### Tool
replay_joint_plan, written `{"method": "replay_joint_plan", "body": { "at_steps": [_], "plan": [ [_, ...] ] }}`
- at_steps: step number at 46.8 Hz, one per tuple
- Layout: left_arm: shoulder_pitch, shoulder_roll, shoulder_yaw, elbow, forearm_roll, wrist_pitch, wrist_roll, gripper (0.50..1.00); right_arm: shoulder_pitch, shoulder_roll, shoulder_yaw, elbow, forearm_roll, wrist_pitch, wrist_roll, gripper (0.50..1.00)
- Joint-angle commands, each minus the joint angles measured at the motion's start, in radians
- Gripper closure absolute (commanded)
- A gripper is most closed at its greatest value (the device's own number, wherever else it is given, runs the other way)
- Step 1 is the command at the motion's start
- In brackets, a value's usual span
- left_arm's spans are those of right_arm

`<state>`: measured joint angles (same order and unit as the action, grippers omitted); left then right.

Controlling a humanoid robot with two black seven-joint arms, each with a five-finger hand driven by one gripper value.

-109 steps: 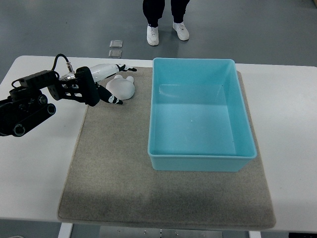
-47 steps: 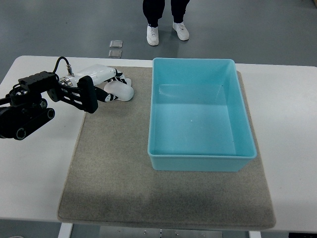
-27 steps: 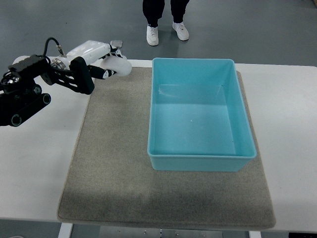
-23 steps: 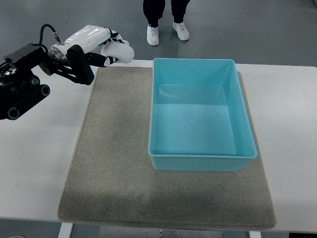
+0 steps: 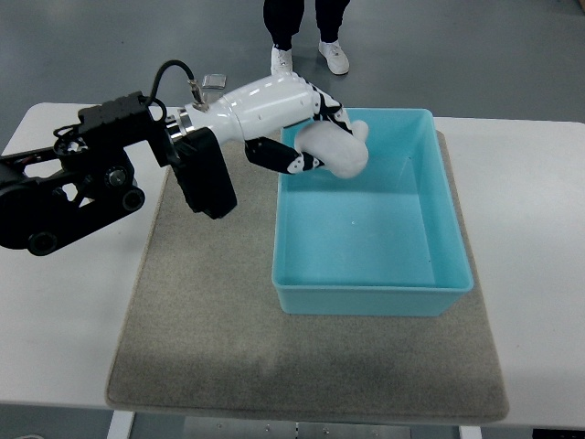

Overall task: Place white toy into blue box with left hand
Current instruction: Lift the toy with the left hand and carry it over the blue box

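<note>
Left hand [image 5: 306, 137] above the blue box's [image 5: 373, 293] far-left corner, fingers [image 5: 291, 163] curled around the white toy [image 5: 336, 149], box on grey mat [image 5: 201, 302], white surface [image 5: 64, 302] beneath

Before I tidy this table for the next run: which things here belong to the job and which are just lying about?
Part of the job:
- white toy, held in the left hand
- blue box, standing open beneath it

Just lying about:
- grey mat under the box
- white table
- person's shoes on the floor beyond
</note>
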<state>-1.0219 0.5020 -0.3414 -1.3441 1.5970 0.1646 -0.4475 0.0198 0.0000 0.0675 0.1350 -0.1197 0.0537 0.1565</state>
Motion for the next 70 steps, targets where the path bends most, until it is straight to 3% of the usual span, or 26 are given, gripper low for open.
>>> {"method": "replay_joint_plan", "body": {
  "at_steps": [1, 19, 21, 24, 26, 29, 32, 45, 53, 58, 70],
  "plan": [
    [0.005, -0.02, 0.03, -0.015, 0.0, 0.0, -0.007, 1.0, 0.0, 0.0, 0.0, 0.0, 0.0, 0.0, 0.0, 0.564],
    [0.008, -0.072, 0.139, -0.006, 0.004, -0.016, -0.005, 1.0, 0.0, 0.0, 0.0, 0.0, 0.0, 0.0, 0.0, 0.564],
    [0.011, -0.072, 0.14, -0.006, 0.004, -0.016, -0.005, 0.922, 0.0, 0.0, 0.0, 0.0, 0.0, 0.0, 0.0, 0.564],
    [0.019, -0.074, 0.137, -0.006, 0.004, -0.013, -0.005, 0.723, 0.0, 0.0, 0.0, 0.0, -0.001, 0.0, 0.0, 0.564],
    [0.023, -0.074, 0.137, -0.006, 0.003, -0.011, -0.003, 0.639, 0.0, 0.0, 0.0, 0.0, 0.0, 0.0, 0.0, 0.564],
    [0.031, -0.075, 0.137, -0.006, 0.003, -0.008, -0.003, 0.542, 0.002, 0.0, 0.0, 0.0, 0.0, 0.0, 0.0, 0.564],
    [0.037, -0.076, 0.137, -0.006, 0.0, -0.005, -0.003, 0.508, 0.0, 0.0, 0.0, 0.0, 0.0, 0.0, 0.0, 0.564],
    [0.045, -0.076, 0.136, -0.001, -0.015, -0.002, -0.003, 0.506, 0.0, 0.0, 0.0, 0.0, 0.0, 0.0, 0.0, 0.564],
    [0.046, -0.072, 0.116, 0.014, -0.067, 0.036, -0.003, 0.506, 0.0, 0.0, 0.0, 0.0, 0.0, 0.0, 0.0, 0.564],
    [0.046, -0.069, 0.111, 0.051, -0.297, 0.07, -0.003, 0.506, 0.0, 0.0, 0.0, 0.0, 0.0, 0.0, 0.0, 0.564],
    [0.046, -0.062, 0.038, 0.147, -1.03, 0.053, -0.003, 0.506, 0.0, 0.0, 0.0, 0.0, 0.0, 0.0, 0.0, 0.564]
  ]
}}
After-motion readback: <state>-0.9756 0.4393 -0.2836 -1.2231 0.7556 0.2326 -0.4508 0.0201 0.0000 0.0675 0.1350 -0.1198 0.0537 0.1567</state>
